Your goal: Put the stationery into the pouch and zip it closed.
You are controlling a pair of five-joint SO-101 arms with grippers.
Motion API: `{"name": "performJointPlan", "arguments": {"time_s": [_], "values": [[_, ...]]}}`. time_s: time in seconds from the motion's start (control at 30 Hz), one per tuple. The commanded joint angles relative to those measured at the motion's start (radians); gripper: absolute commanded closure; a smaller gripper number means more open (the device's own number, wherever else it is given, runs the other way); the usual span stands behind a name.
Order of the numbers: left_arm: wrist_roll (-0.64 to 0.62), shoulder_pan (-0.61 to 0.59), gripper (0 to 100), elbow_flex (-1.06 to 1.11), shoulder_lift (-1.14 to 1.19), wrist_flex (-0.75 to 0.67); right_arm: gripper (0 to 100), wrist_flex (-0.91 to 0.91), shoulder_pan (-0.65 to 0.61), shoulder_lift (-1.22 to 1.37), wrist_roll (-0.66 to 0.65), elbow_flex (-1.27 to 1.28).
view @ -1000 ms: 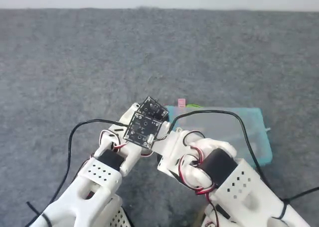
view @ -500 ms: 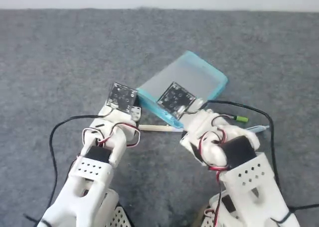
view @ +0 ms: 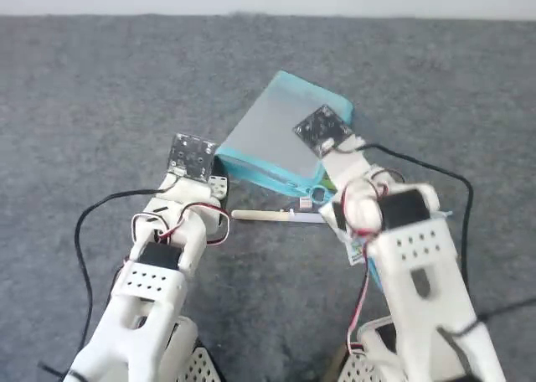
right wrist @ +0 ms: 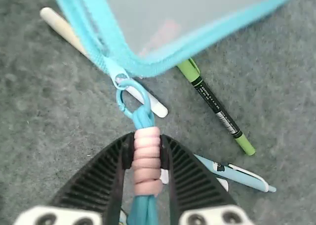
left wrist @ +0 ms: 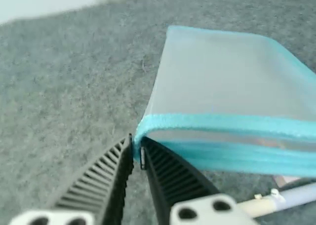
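2 tools unzip the pouch [left wrist: 222,82] (my guess): left tool [left wrist: 136,142] pinched shut on its corner, right tool [right wrist: 146,138] clamped on the pink zip pull [right wrist: 146,163], pens [right wrist: 217,109] lying outside, just beside it.

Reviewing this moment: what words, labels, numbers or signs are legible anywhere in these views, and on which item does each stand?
Nothing can be quoted as it reads.
Green pen: white print and a barcode-like strip on its black band, too small to read.
Light blue pen: one small dark mark, not legible as text.
Pouch: no text seen.
Zipper pull: no text seen.
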State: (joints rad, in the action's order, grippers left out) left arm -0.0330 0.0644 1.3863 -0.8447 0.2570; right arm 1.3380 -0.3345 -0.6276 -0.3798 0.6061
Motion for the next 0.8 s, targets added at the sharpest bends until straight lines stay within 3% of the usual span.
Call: {"name": "performJointPlan", "arguments": {"time_s": [0.0, 0.23, 0.57, 0.77], "values": [[-0.055, -0.095, 99, -0.082, -0.003, 0.005, 99.2, -0.033, 0.053, 0.062, 0.035, -0.083], [-0.058, -0.13, 99, -0.088, -0.005, 0.009, 99.2, -0.076, 0.082, 0.136, 0.04, -0.091], [-0.055, -0.129, 99, -0.136, -0.005, 0.132, 99.2, -0.088, 0.2, 0.312, 0.041, -0.206], [-0.049, -0.12, 99, -0.136, -0.005, 0.132, 97.6, -0.068, 0.147, 0.329, 0.04, -0.213]]}}
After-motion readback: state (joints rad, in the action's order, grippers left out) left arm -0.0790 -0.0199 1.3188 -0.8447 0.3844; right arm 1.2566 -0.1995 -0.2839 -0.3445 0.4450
